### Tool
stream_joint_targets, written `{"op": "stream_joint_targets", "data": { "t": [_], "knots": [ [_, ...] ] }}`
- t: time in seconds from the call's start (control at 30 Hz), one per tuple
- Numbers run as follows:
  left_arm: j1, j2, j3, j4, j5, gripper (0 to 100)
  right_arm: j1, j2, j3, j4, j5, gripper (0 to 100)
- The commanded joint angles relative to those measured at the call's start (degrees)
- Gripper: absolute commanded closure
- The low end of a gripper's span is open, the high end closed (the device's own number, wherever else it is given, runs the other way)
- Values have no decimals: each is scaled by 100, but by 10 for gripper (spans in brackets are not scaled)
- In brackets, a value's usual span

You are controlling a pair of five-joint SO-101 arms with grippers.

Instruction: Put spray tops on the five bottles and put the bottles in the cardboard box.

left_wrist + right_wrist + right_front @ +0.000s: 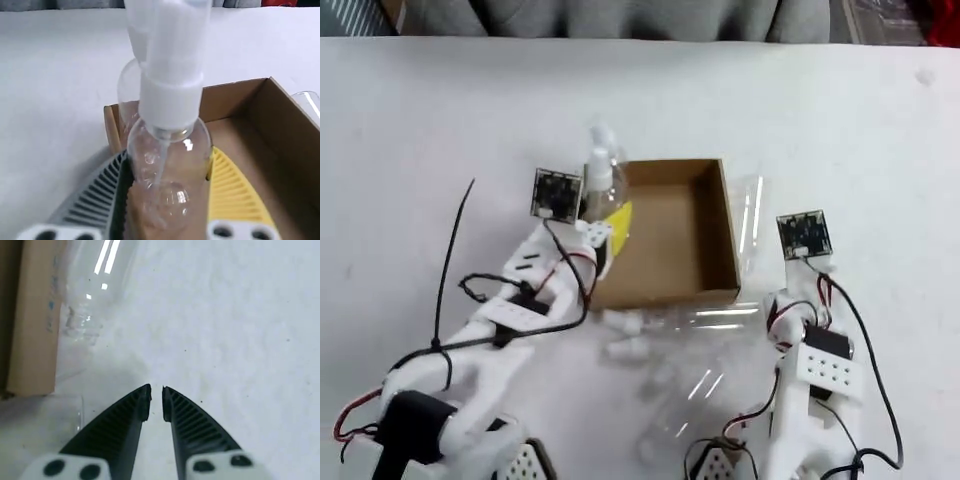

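High view: I log the open brown cardboard box (pixel 725 235) at mid-table, apparently with one capped bottle in it already. Loose clear bottles (pixel 715 318) and white spray tops (pixel 625 335) lie in front of it.

Left wrist view: the left gripper (pixel 167 160) clamps one clear plastic bottle (pixel 165 190), its white sprayer (pixel 170 100) seated, at the box's corner.

Right wrist view: the right gripper (pixel 155 402) is closed and empty, over the white table (pixel 240 315).

Tally, as I judge it: at least two capped, one boxed.
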Motion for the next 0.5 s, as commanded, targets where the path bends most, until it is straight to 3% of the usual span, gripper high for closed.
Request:
{"op": "stream_joint_targets", "data": {
  "t": [0.0, 0.23, 0.47],
  "knots": [
    [-48, 13, -149, -202, 18, 975, 31, 4, -70, -57, 158, 981],
    [-48, 4, -53, -26, 18, 779, 31, 4, -70, -66, 176, 981],
    [-57, 4, -18, 18, 18, 704, 31, 4, -62, -66, 185, 981]
  ]
}}
